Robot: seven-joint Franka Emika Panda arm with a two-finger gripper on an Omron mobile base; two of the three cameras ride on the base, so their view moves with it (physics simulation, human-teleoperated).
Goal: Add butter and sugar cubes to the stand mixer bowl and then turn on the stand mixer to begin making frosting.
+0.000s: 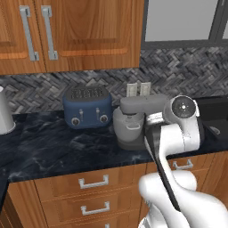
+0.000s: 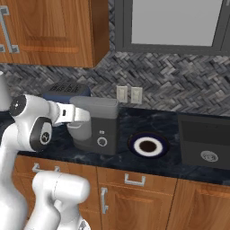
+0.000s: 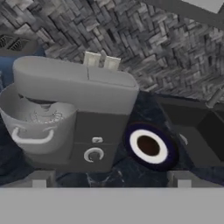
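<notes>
The dark grey stand mixer (image 1: 139,107) (image 2: 99,123) (image 3: 89,109) stands on the black counter with its head down over the pale grey stand mixer bowl (image 1: 128,130) (image 2: 80,130) (image 3: 33,129). Inside the bowl hangs the wire whisk (image 3: 43,116). The round silver-rimmed knob (image 2: 102,142) (image 3: 93,154) sits low on the mixer's base. My gripper (image 3: 111,179) hovers in front of the mixer, level with it and a little back, jaws spread wide with nothing between the fingertips (image 3: 39,179). Butter and sugar cubes are out of view.
A navy toaster (image 1: 87,107) (image 2: 63,92) stands behind and left of the mixer. A navy-rimmed white dish (image 2: 148,146) (image 3: 148,146) lies right of it, then a dark recessed sink (image 2: 204,141). A white jug (image 1: 4,113) stands far left. Wall cabinets (image 1: 71,31) hang above.
</notes>
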